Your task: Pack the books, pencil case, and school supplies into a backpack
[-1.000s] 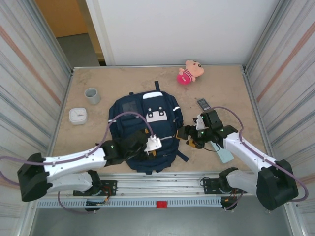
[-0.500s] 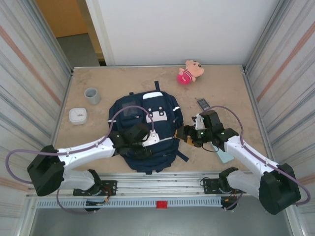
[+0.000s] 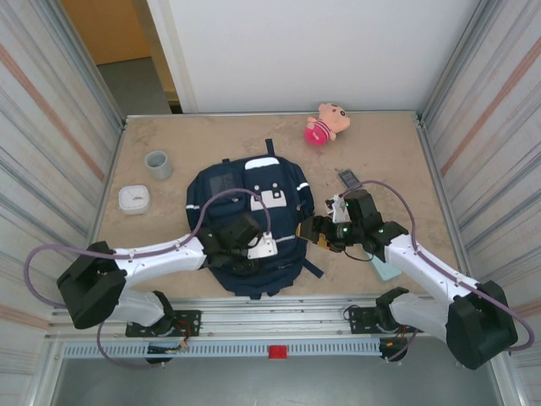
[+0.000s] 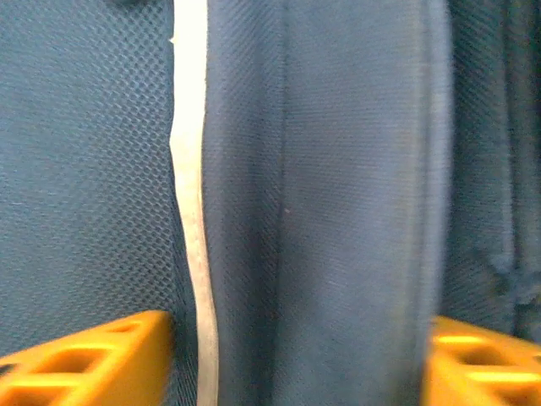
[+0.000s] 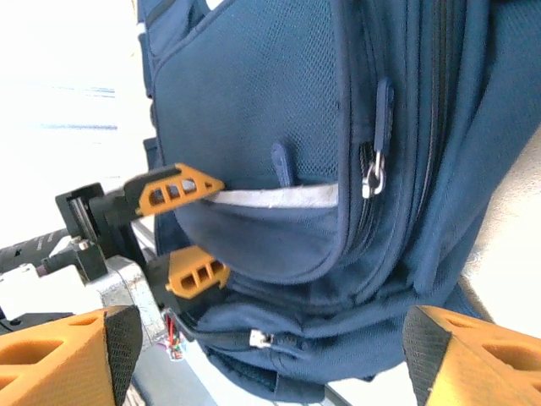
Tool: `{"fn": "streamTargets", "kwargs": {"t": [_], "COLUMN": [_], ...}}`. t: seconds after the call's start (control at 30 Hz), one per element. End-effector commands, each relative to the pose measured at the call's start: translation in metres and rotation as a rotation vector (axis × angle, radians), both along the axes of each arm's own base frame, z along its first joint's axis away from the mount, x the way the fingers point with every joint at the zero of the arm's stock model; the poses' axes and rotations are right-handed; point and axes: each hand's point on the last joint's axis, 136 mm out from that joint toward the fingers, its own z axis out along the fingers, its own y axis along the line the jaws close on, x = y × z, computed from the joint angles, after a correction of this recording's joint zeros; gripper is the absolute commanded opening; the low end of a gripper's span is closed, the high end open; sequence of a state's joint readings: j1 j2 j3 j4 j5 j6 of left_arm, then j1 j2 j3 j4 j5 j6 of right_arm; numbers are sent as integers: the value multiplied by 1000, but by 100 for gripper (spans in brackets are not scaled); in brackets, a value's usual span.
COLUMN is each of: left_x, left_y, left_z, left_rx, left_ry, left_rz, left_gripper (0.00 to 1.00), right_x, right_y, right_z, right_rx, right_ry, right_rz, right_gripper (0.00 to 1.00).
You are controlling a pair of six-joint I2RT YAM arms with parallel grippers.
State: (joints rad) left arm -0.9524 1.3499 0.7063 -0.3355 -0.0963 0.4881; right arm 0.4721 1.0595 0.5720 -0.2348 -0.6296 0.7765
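Backpack [image 3: 287,199] lies flat at the centre of the table [image 3: 169,135], top end at 12 o'clock, bottom end at 6 o'clock, front face up.

Left gripper [image 3: 254,247] is down on the bag's lower front, toward 6 o'clock. In the left wrist view its 2 orange fingers [image 4: 84,359] sit at the 2 bottom corners, and navy fabric with 1 white trim line [image 4: 190,211] fills the whole gap between them. The right wrist view shows the same pair from the side: 1 finger [image 5: 177,188] on top of the front pocket [image 5: 262,237], 1 under it, both pressed into the bulge. So it's closing, about to grasp the backpack by a fold of pocket fabric.

Right gripper [image 3: 311,230] sits at the bag's 3 o'clock edge, pointing toward 9 o'clock. Jaws are spread wide and it's released, with nothing between the fingers [image 5: 68,355]. Can't tell if the tips touch the bag. 1 zipper pull [image 5: 372,169] with a metal ring hangs on the bag's side, straight ahead of this gripper.

Around the bag, all on the table:
- pencil case [image 3: 387,269] at 4 o'clock, partly under the right arm, apart from the bag
- gadget [image 3: 348,178] at 2 o'clock, just past the right wrist
- plush toy [image 3: 325,123] at 1 o'clock, near the far edge
- cup [image 3: 158,164] at 10 o'clock
- white box [image 3: 133,199] at 9 o'clock, well apart from the bag
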Motion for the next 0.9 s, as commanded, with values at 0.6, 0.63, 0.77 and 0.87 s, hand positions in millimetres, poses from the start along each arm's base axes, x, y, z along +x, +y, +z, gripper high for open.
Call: {"fn": "streamTargets", "kwargs": {"t": [0.6,0.63,0.77,0.87], "left_x": [49,48,49,47], "left_y": [2,1,8,13], "left_z": [215,222,234,237], "left_rx": [-654,-668,-670,-689], "left_ry": [-308,-312,-329,-317], "left_rz": [235,223,216,199], "left_gripper": [0,0,0,0], "right_x": [-32,-32,-35,-35], "right_y": [12,14,27,34], "right_z": [35,39,63,74], "right_rx": [105,110,200,216], "right_ry": [-278,-315,-379,-428], "right_rz": [-8,0,64,116], "right_gripper": [95,95,95,95]}}
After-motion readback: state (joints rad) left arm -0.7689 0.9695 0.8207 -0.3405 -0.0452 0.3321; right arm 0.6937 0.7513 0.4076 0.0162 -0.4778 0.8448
